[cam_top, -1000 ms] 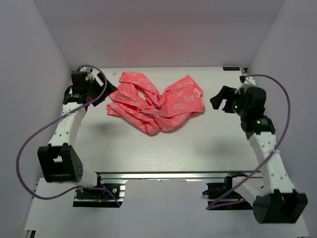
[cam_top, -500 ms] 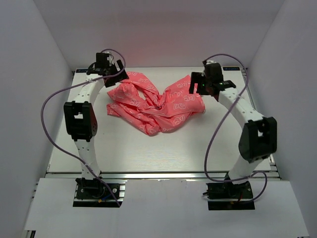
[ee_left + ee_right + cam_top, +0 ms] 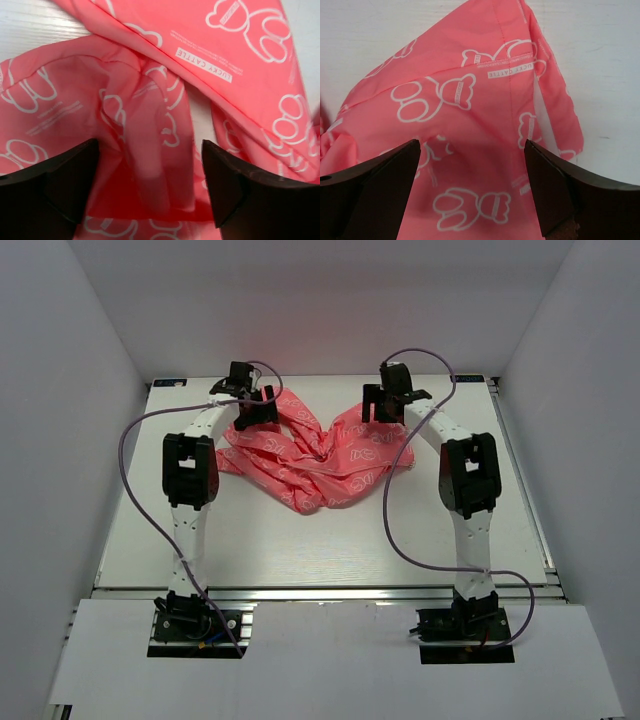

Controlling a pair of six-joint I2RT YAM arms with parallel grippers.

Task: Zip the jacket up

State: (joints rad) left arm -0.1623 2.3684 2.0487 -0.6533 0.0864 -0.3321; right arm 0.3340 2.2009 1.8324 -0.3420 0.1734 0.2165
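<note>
The coral-pink jacket point(image 3: 315, 455) with white printed bears lies crumpled at the back middle of the white table point(image 3: 330, 535). No zipper shows, but a printed "LUCKY CATTLE" label does. My left gripper point(image 3: 262, 412) hangs open just over the jacket's left part; its fingers point(image 3: 55, 182) straddle folded fabric point(image 3: 145, 150) without gripping it. My right gripper point(image 3: 378, 415) hangs open over the jacket's right part; its fingers point(image 3: 570, 192) straddle a flat printed panel point(image 3: 470, 175) near the fabric's edge.
Both arms reach far across the table, with purple cables point(image 3: 130, 490) looping beside them. Grey walls point(image 3: 60, 420) close in the left, right and back. The table's front edge carries a metal rail point(image 3: 320, 592).
Both arms have swung in from the table's sides and stretched out to the back. Both grippers now hang over the jacket. The jacket has not moved.
</note>
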